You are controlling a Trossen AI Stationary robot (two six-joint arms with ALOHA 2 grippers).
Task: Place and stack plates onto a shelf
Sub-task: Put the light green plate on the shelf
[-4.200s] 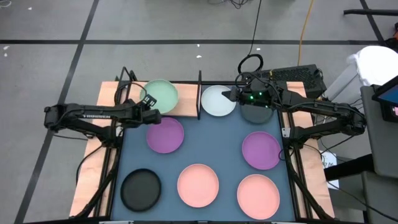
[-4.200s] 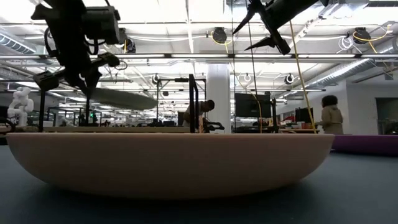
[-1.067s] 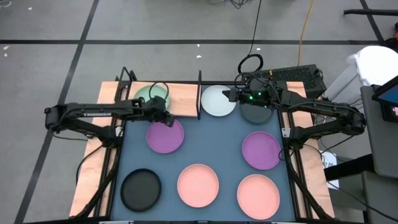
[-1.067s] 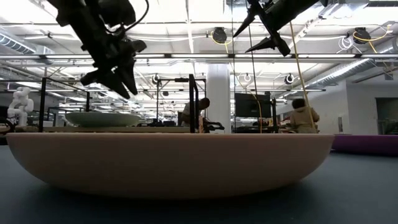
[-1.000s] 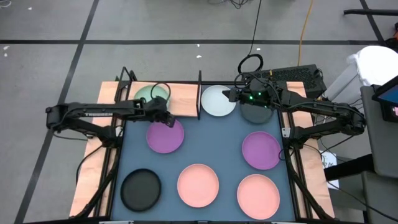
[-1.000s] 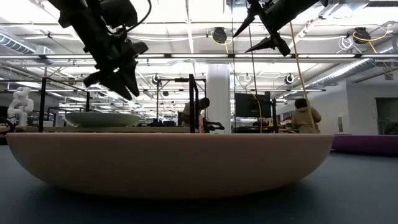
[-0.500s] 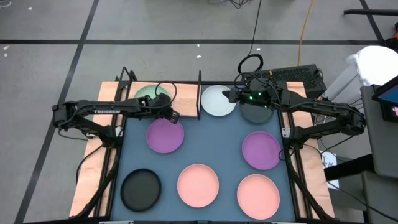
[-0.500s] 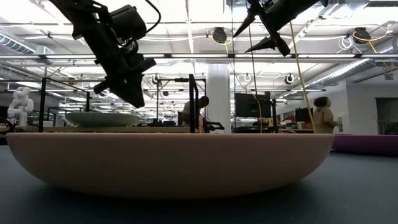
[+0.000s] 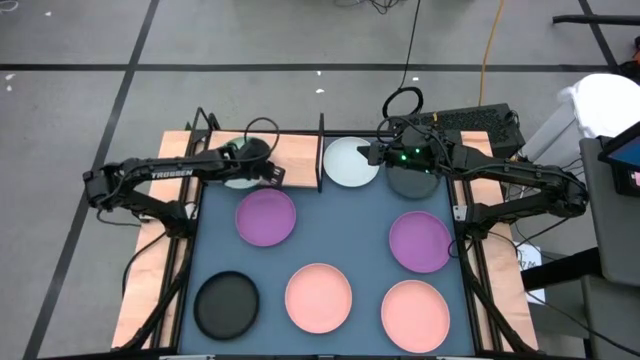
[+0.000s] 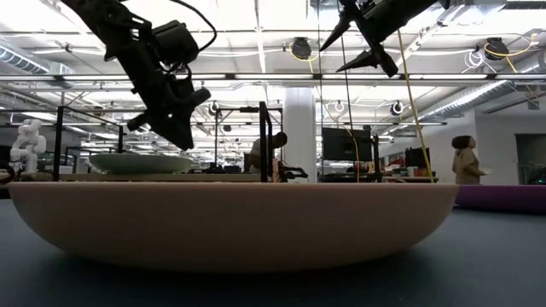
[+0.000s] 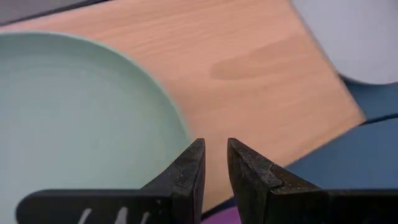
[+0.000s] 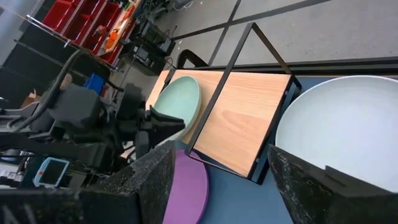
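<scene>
My left gripper [image 9: 274, 175] hovers slightly open over the near edge of the light-wood shelf [image 9: 295, 150], holding nothing. It is beside the pale green plate [image 11: 81, 124], which lies flat on the shelf board and sits mostly under the arm in the high view. My right gripper [image 12: 224, 180] waits open, high above the whitish plate [image 9: 348, 165]. That plate lies just right of the shelf's black post. A black plate [image 9: 410, 183] lies under the right wrist. Two purple plates [image 9: 266, 217] [image 9: 419, 241], two salmon plates [image 9: 318, 297] [image 9: 415, 315] and another black plate [image 9: 226, 305] lie on the blue-grey mat.
Thin black posts [image 9: 320, 150] rise at the shelf's right end and along its far side. A keyboard and cables [image 9: 470, 120] lie beyond the table's far right corner. In the low view a salmon plate [image 10: 230, 222] fills the foreground, and a person [image 10: 465, 162] stands in the room behind.
My left gripper has moved to the right, and is now over the shelf's near edge. The pale green plate was held tilted in my left gripper and now lies flat on the shelf. The right arm has kept still.
</scene>
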